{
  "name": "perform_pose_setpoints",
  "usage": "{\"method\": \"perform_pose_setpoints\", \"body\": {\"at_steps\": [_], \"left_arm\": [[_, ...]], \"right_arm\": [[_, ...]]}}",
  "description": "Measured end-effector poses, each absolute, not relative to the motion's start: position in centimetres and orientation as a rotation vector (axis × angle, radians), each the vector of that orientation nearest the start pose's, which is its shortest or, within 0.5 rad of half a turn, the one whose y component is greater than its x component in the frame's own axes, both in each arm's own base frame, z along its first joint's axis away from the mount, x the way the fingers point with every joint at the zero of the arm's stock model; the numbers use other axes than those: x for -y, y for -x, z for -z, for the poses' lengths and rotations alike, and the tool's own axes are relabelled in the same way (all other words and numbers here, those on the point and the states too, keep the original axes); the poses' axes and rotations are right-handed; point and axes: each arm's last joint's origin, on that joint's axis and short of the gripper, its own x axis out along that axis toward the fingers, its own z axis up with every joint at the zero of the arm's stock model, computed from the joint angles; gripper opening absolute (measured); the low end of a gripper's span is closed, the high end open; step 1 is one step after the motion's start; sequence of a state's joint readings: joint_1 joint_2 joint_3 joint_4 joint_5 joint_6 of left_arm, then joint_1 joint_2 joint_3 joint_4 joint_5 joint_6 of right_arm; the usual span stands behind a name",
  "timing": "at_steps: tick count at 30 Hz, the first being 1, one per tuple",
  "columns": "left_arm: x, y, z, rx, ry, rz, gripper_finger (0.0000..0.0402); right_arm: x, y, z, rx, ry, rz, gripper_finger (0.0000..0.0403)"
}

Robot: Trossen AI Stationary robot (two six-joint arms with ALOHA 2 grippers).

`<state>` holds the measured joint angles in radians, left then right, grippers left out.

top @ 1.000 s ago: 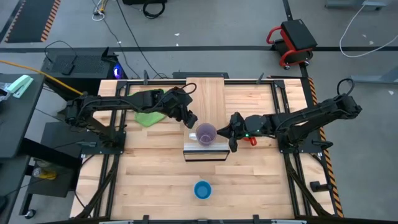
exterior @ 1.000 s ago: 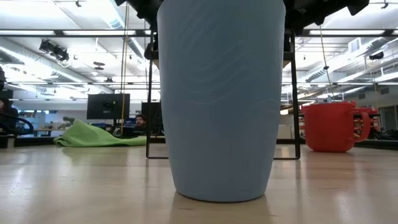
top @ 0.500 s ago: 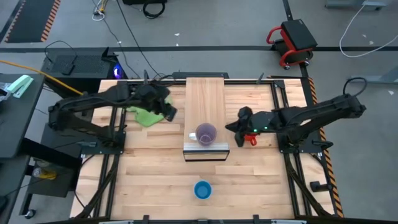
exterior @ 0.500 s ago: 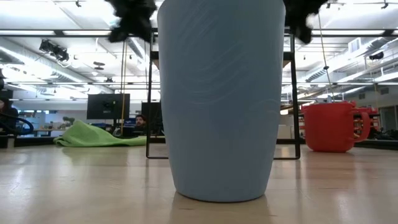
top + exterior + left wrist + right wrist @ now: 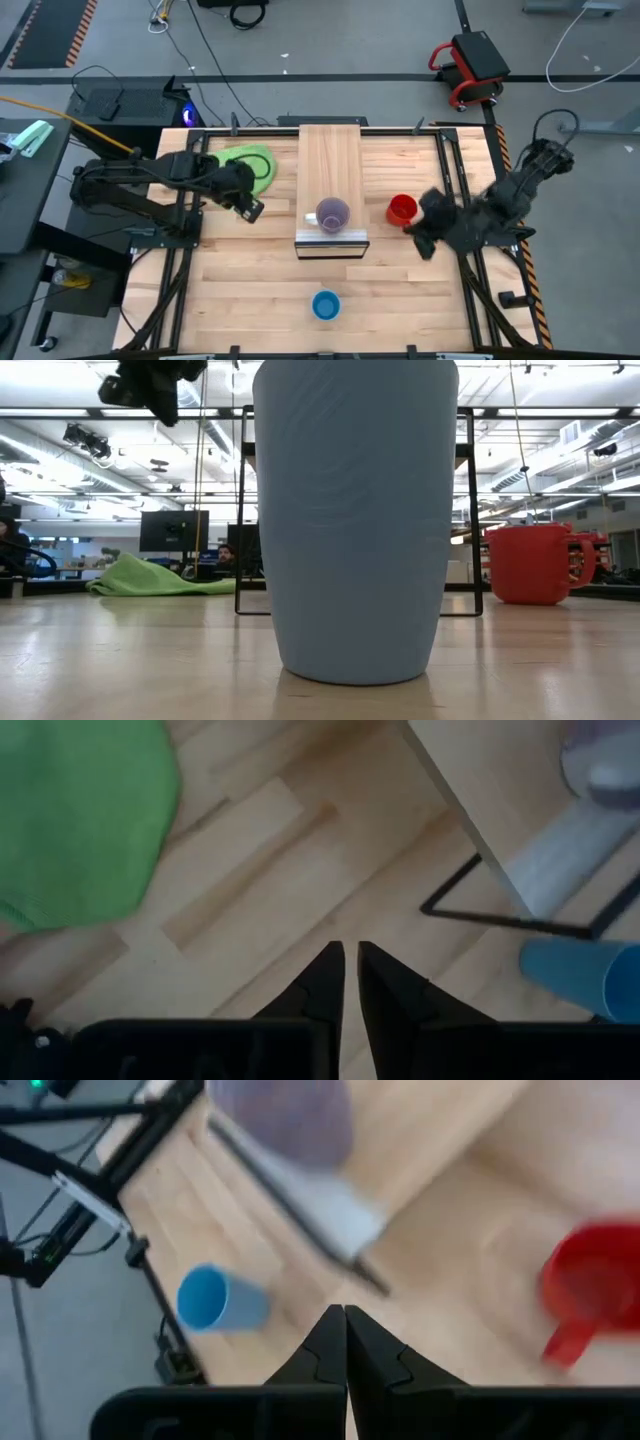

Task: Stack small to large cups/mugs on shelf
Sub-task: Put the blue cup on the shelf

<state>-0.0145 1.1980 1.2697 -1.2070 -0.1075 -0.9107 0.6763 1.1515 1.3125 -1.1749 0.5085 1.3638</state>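
Purple translucent cup (image 5: 332, 214) stands on the light-wood shelf (image 5: 331, 160) near its metal-strip end, high view; red mug (image 5: 401, 209) on the bench (image 5: 250, 290) just right of the shelf, blue cup (image 5: 325, 305) near the front edge, green cloth (image 5: 243, 166) left. Left end effector (image 5: 249, 208) hovers between cloth and shelf; right end effector (image 5: 424, 242) sits right of the mug. Low view: blue cup fills the centre, red mug right. Left wrist view: fingers (image 5: 325, 988) nearly pressed together, empty. Right wrist view: fingers (image 5: 330, 1342) pressed together, empty.
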Motion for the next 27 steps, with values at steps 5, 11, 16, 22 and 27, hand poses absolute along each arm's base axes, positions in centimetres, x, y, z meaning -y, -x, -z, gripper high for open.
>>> {"method": "perform_pose_setpoints", "body": {"at_steps": [5,11,16,22,27], "left_arm": [[1.9,-20.4,-33.9,-1.012,0.703,-0.551,0.0035],[4.8,-19.9,-33.9,-1.022,0.673,-0.509,0.0039],[7.6,-19.6,-33.5,-0.991,0.647,-0.517,0.0038],[11.1,-19.9,-32.1,-0.976,0.664,-0.564,0.0031],[13.7,-21.1,-30.0,-0.963,0.697,-0.650,0.0030]], "right_arm": [[-15.6,-16.6,-33.9,-0.823,-0.804,0.468,0.0003],[-20.6,-19.3,-29.8,-0.857,-0.908,0.557,0.0003],[-23.2,-22.0,-27.6,-0.875,-0.918,0.577,0.0003],[-24.2,-23.2,-26.9,-0.904,-0.851,0.561,0.0007],[-24.4,-23.4,-26.9,-0.912,-0.796,0.511,0.0010]]}}
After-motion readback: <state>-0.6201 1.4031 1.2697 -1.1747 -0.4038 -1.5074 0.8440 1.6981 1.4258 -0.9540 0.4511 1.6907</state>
